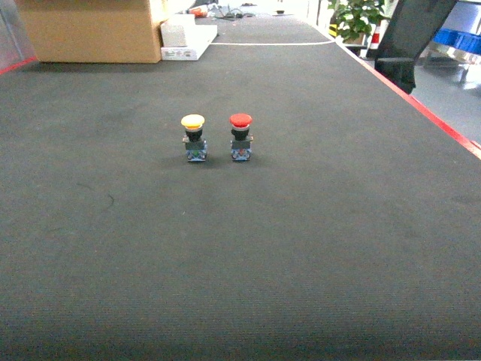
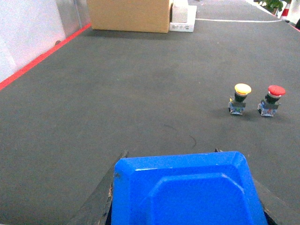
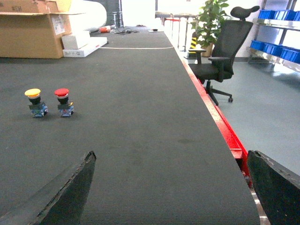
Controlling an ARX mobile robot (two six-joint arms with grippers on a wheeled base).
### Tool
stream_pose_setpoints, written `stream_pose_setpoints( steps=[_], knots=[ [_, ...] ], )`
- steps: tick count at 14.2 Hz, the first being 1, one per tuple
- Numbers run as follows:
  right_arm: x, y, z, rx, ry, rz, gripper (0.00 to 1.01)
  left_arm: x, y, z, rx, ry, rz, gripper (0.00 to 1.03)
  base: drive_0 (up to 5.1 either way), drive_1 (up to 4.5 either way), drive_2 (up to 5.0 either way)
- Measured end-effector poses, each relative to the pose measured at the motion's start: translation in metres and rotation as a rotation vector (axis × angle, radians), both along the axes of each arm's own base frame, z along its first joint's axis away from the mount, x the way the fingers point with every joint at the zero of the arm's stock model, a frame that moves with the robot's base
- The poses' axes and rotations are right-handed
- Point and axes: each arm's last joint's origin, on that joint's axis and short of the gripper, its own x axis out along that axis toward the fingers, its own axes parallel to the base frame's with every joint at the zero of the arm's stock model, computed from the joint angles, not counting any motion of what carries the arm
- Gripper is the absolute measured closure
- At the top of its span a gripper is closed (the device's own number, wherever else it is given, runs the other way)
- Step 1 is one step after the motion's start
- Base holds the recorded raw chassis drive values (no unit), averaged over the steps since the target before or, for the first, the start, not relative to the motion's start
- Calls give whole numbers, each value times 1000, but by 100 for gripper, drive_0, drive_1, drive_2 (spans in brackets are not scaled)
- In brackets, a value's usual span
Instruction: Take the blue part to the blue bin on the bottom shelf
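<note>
On my left wrist camera a bright blue part (image 2: pixel 187 192) fills the bottom of the view, sitting between the left gripper's (image 2: pixel 187 187) two dark fingers (image 2: pixel 101 201), which press against its sides, so I read that hand as pinching the part just above the bench (image 2: pixel 117 93). The right gripper (image 3: pixel 173 187) has its fingers (image 3: pixel 70 192) spread wide with nothing between them, hanging over the dark mat near the bench's red edge (image 3: pixel 220 126). From the head camera neither gripper shows; I only see the yellow-capped push button (image 1: pixel 194 137) and the red-capped push button (image 1: pixel 240 136) standing upright just beside each other mid-bench. A cardboard box (image 1: pixel 90 30) sits at the far end. Off the right side stands a black office chair (image 3: pixel 220 56), with blue bins (image 3: pixel 276 33) on a rack beyond it.
</note>
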Motion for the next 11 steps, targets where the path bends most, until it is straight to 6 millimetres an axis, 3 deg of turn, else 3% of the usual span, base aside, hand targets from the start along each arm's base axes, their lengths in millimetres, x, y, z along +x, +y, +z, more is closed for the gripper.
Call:
stream_pose_setpoints(
  steps=[11],
  knots=[
    [0,0,0,0,-2,1,3,-1,0,0,0,-6,3,59,0,0,0]
  ],
)
